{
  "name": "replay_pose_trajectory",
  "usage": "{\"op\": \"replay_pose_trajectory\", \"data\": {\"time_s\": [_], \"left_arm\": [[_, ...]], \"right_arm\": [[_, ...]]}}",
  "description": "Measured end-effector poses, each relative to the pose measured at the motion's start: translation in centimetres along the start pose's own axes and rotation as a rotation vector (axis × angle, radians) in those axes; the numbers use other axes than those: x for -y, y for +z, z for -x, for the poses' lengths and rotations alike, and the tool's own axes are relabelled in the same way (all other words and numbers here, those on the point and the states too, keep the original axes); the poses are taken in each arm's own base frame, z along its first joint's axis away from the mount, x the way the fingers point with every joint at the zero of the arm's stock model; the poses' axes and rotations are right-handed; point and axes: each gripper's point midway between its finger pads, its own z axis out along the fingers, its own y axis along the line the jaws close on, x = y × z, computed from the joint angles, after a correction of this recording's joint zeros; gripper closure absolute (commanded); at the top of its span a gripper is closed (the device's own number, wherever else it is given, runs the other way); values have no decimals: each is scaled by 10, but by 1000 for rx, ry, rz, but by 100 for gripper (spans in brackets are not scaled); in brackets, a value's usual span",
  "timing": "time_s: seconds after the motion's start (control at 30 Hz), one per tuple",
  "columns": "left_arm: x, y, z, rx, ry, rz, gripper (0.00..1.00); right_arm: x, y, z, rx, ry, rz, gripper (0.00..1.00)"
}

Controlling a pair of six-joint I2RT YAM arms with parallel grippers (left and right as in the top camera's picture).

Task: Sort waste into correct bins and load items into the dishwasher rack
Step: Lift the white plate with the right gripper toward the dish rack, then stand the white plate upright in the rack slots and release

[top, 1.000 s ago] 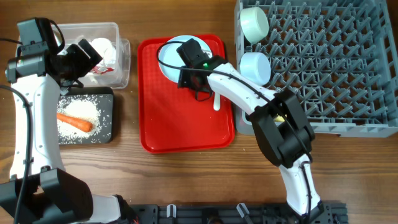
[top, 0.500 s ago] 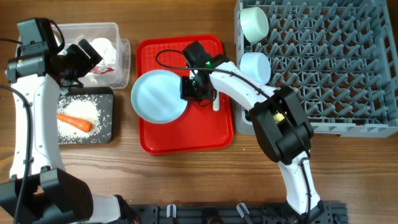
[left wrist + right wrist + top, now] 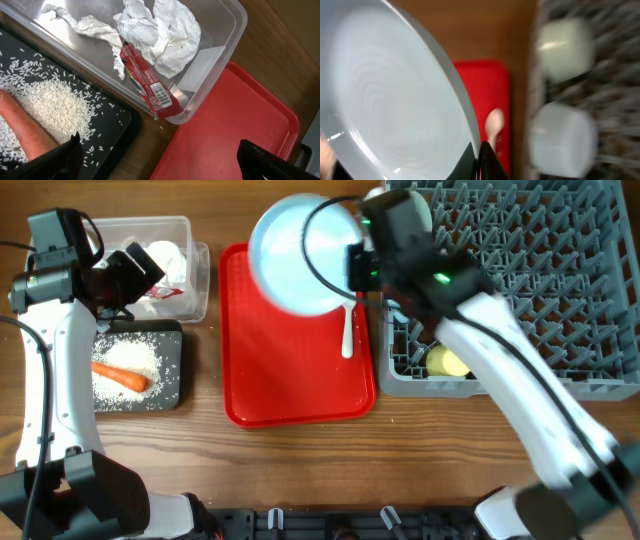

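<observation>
Overhead, the right arm is stretching from the near right across the corner of the dishwasher rack [image 3: 560,330], its tool [image 3: 356,265] pinching shut on the rim of the pale blue plate [image 3: 295,255] and holding it above the far end of the red tray [image 3: 290,380], just left of the rack. The round plate is showing a bare, glossy face. The left tool [image 3: 132,272] is hovering wide open over the clear tub [image 3: 200,250] at far left.

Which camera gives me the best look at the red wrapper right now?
Left wrist: the wrapper shows plainly in the clear tub, beside the crumpled paper. Overhead shows only a small red sliver of it. Right wrist misses it.
</observation>
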Motion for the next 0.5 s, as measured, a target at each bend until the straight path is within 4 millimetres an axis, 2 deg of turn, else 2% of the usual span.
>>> {"op": "replay_pose_trajectory", "data": {"time_s": [0.03, 0.07, 0.1, 0.17, 0.23, 0.33, 0.43, 0.5], "left_arm": [[0, 0, 0, 1, 0, 0, 0], [0, 0, 0, 0, 0, 0, 0], [0, 0, 0, 0, 0, 0, 0], [0, 0, 0, 1, 0, 0, 0], [0, 0, 0, 0, 0, 0, 0], [0, 0, 0, 0, 0, 0, 0], [0, 0, 0, 1, 0, 0, 0], [0, 0, 0, 1, 0, 0, 0]], "right_arm": [[16, -15, 13, 70, 8, -85, 96], [43, -33, 29, 160, 23, -229, 96], [62, -42, 37, 212, 31, -333, 96], [104, -61, 50, 294, 28, -597, 96], [133, -68, 56, 319, 16, -762, 96], [179, -63, 58, 294, 18, -952, 96], [217, -39, 57, 234, 1, -1065, 96], [231, -20, 54, 169, -60, -1096, 96]]}}
